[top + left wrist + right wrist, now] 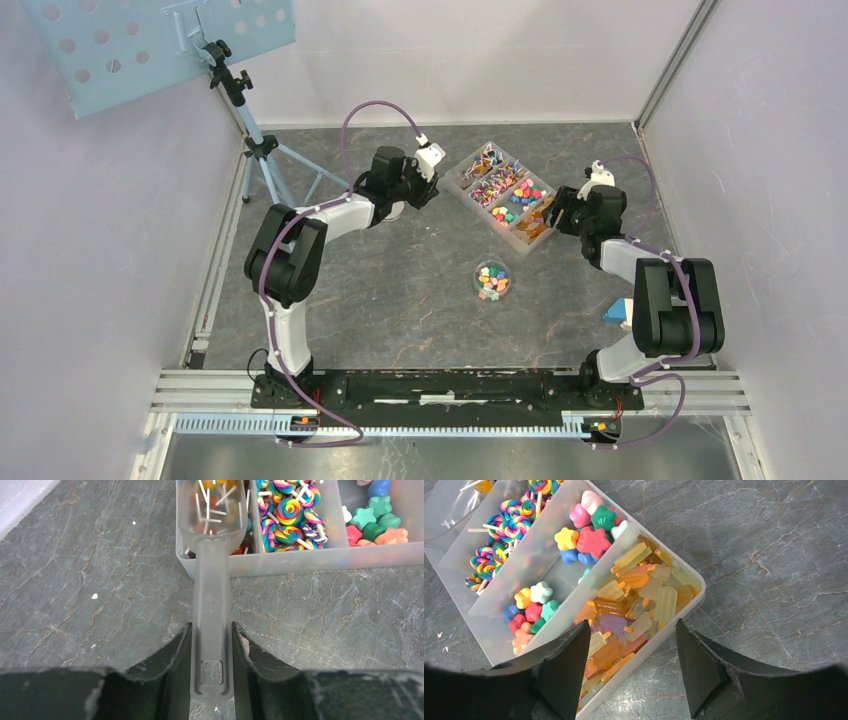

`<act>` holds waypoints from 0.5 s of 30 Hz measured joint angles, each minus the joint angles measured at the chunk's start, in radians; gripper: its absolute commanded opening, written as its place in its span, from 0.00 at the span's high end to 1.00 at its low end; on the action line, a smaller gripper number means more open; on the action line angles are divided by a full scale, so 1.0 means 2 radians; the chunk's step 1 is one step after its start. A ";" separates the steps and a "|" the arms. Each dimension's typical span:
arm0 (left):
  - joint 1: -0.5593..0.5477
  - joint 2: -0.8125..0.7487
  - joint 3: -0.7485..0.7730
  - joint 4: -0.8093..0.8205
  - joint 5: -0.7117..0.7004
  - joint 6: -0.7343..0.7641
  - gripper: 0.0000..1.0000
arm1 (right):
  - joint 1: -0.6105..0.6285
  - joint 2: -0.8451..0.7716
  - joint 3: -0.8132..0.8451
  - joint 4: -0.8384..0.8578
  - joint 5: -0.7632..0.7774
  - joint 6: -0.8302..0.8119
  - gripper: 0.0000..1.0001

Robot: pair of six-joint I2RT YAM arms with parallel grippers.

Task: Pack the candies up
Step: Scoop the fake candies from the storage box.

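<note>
The divided box (pixel 524 555) is seen as frosted, translucent white. Of the candies (pixel 533 613) within it, the stars (pixel 593 540) are coloured red, pink, green, yellow, blue and orange. Beside them, rainbow-swirled lollipops (pixel 290 512) on white sticks are shown. At the box's other side, bars (pixel 609 605) are tinted translucent amber, yellow and orange. The scoop (pixel 212 605) dipped into the box is clear and colourless. Beneath the box, the tabletop (pixel 100 580) is patterned dark grey with pale veins.
</note>
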 measured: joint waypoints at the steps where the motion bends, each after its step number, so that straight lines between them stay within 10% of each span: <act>1: 0.000 0.002 0.000 0.001 0.000 -0.001 0.98 | 0.000 0.000 0.000 0.000 -0.001 0.000 0.31; 15: 0.000 0.010 -0.014 0.027 0.002 -0.016 0.98 | -0.001 0.000 0.000 0.000 -0.004 0.000 0.32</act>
